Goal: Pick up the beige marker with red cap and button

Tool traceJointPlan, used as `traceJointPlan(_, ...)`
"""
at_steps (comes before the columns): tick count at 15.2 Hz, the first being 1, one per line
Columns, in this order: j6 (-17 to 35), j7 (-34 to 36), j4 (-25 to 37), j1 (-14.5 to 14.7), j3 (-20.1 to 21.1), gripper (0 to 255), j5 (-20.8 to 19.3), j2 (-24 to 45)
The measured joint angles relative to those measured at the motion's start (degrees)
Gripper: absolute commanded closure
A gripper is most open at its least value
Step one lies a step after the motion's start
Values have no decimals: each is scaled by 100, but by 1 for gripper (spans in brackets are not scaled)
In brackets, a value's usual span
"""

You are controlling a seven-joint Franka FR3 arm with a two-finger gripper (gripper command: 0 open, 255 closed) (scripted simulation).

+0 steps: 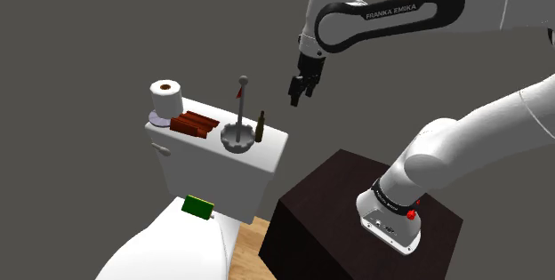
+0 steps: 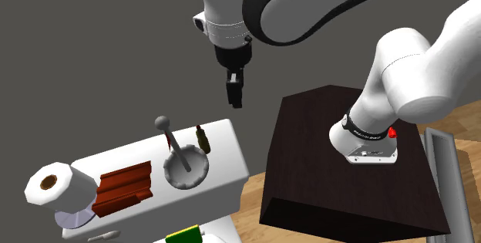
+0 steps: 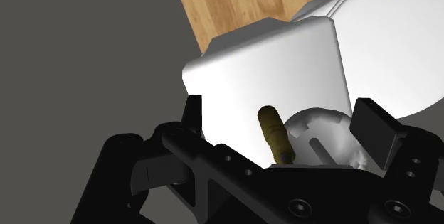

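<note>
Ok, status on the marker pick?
Gripper open, hanging above, holding nothing. Marker upright on tank top, untouched. Brush holder close beside it.

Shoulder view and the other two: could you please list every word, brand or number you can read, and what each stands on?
"FRANKA EMIKA": white letters on the arm's dark band, shoulder view.
"FRA": the same brand's start on that band in the second exterior view, cut by the top edge.
Pale print on the black ring near the arm's foot: too small to read.
The marker bears no lettering.
</note>
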Motion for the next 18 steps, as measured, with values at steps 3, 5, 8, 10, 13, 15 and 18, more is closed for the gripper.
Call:
traceJointPlan(3, 535, 63, 209, 49, 69, 0, 142, 575)
traceJointPlan(5, 874, 56, 328, 65, 82, 0, 226, 922)
traceJointPlan(8, 1389, 130, 648, 128, 165, 0, 345, 1583)
traceJointPlan(10, 1695, 165, 791, 171, 212, 0, 420, 1926)
traceJointPlan(13, 1961, 159, 824, 186, 230, 0, 449, 2177)
traceJointPlan(15, 2125, 152, 775, 195, 240, 0, 458, 2286)
traceJointPlan(18, 2344, 123, 735, 195, 240, 0, 460, 2467)
